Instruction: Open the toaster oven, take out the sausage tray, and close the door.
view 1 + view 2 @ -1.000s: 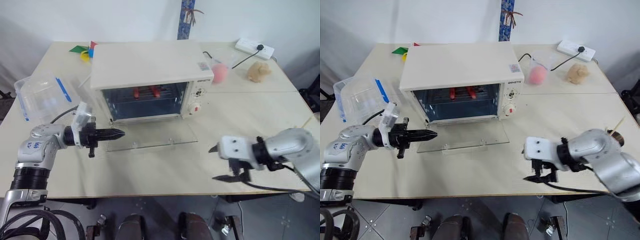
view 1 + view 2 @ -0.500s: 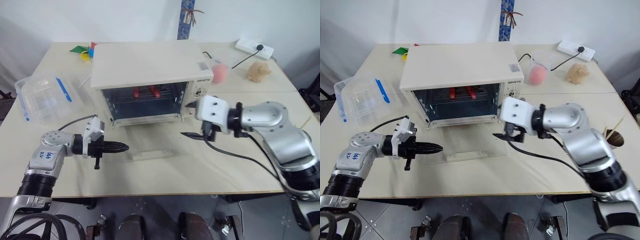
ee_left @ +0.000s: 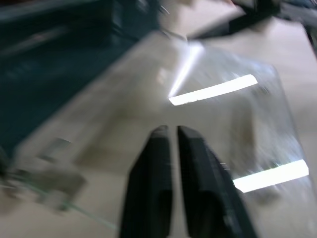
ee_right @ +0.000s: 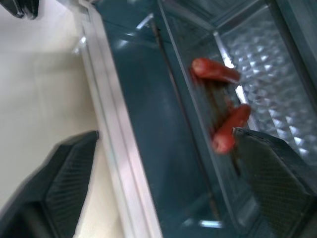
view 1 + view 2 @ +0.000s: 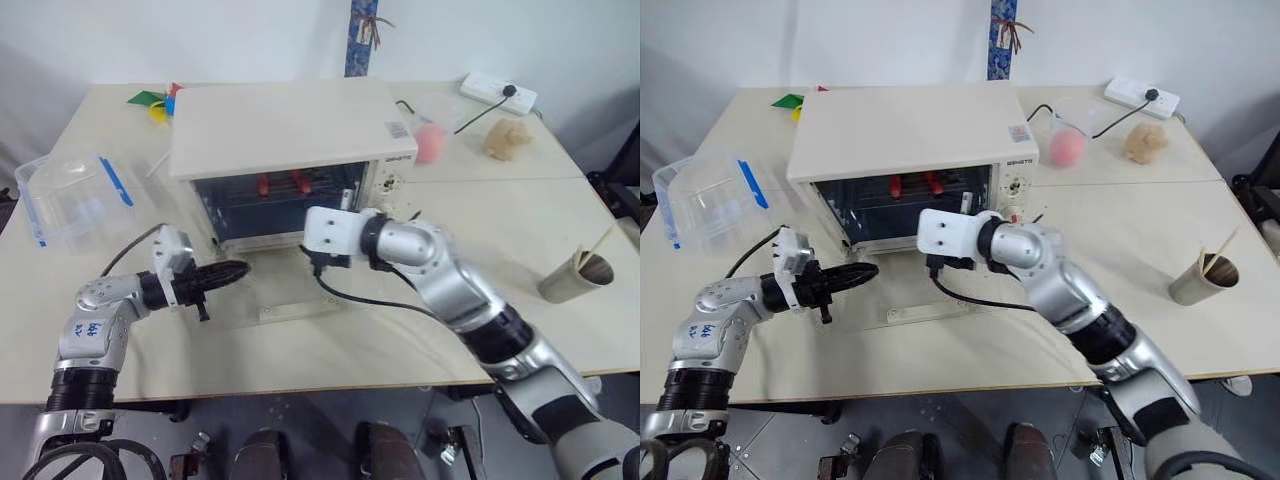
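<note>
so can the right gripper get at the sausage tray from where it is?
Probably yes. The door lies open flat, the right gripper is open at the toaster oven mouth, and the sausage tray sits straight ahead with nothing between.

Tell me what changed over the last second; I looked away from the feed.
The right gripper, jaws wide, swung from the table's right side to the open oven mouth, facing the sausage tray. The left gripper stayed beside the lowered door. Sausages remain inside.
</note>
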